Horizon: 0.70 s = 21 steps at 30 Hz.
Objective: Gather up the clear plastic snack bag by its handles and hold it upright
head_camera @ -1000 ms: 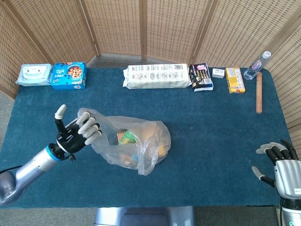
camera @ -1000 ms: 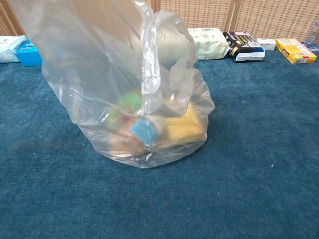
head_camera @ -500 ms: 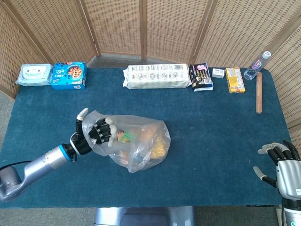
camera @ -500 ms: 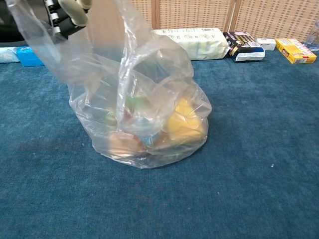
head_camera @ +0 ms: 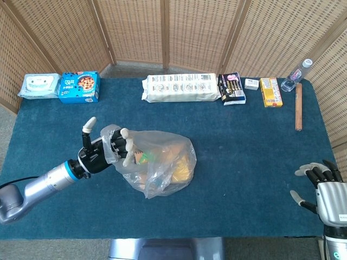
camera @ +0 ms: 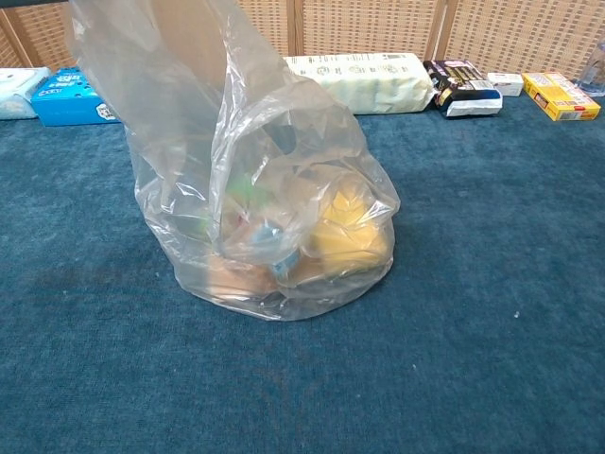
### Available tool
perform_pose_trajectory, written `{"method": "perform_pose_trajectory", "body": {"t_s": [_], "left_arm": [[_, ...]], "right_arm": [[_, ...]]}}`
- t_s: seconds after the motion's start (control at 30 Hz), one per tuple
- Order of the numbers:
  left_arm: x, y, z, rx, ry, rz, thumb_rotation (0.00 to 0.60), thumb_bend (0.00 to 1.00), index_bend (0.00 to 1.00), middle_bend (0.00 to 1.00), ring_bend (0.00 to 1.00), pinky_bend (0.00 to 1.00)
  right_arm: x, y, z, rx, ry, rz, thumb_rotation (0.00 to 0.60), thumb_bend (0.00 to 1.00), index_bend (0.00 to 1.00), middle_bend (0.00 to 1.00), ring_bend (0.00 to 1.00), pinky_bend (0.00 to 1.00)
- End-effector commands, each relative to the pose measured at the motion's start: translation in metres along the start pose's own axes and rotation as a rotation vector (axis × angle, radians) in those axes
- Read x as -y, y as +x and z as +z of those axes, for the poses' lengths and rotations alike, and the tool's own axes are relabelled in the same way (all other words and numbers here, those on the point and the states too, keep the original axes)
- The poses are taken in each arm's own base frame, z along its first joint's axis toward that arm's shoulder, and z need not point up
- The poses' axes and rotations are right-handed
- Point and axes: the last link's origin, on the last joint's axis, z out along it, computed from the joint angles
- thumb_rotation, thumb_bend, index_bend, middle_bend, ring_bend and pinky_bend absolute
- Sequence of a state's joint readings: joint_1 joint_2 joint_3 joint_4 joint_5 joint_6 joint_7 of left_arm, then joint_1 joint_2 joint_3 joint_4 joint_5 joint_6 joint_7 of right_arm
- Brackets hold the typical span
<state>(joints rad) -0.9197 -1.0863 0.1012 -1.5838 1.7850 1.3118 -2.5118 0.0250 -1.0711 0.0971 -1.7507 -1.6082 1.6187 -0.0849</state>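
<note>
Snack bag (head_camera: 160,162): thin, limp, slippery film, bottom-weighted by its contents; left hand (head_camera: 107,151) is threaded through its handle loop, fingers not closed on it; right hand (head_camera: 324,187) well apart, fingers spread, empty.

You are getting bright, even light in both views, casting only faint shadows on the blue table cloth (head_camera: 244,141). Soft glare is streaking the clear plastic bag (camera: 265,180) in the chest view. Both pictures are staying sharp, without noticeable blur.

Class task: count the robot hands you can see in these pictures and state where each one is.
2. The left hand is through the handle loop at the upper left of the clear bag; the right hand hovers near the table's front right corner, holding nothing.
</note>
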Motion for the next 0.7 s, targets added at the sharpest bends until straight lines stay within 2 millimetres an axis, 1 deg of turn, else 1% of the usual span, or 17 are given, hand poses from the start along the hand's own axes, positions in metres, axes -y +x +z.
{"method": "perform_pose_trajectory", "body": {"t_s": [0.03, 0.17, 0.3, 0.5, 0.7], "left_arm": [[-0.005, -0.006, 0.003, -0.009, 0.011, 0.044, 0.000, 0.19, 0.41, 0.48, 0.45, 0.54], [-0.011, -0.012, 0.009, -0.017, 0.022, 0.106, 0.000, 0.19, 0.41, 0.48, 0.45, 0.54], [-0.017, -0.019, 0.015, -0.020, 0.012, 0.125, 0.000, 0.20, 0.41, 0.48, 0.45, 0.54], [-0.023, -0.031, 0.028, -0.019, 0.011, 0.179, 0.000, 0.20, 0.41, 0.48, 0.45, 0.54], [-0.024, -0.032, 0.036, -0.058, 0.003, 0.208, 0.000, 0.20, 0.41, 0.48, 0.45, 0.54]], "right_arm": [[0.001, -0.001, 0.005, 0.008, 0.011, 0.009, 0.600, 0.20, 0.41, 0.37, 0.27, 0.16], [0.009, -0.004, 0.014, 0.018, 0.052, 0.044, 0.600, 0.21, 0.41, 0.37, 0.27, 0.17], [0.018, -0.006, 0.024, 0.038, 0.098, 0.084, 0.600, 0.21, 0.41, 0.37, 0.27, 0.18], [0.037, -0.012, 0.042, 0.077, 0.181, 0.176, 0.600, 0.22, 0.41, 0.37, 0.27, 0.21], [0.054, -0.020, 0.053, 0.108, 0.243, 0.223, 0.600, 0.22, 0.41, 0.36, 0.27, 0.21]]}}
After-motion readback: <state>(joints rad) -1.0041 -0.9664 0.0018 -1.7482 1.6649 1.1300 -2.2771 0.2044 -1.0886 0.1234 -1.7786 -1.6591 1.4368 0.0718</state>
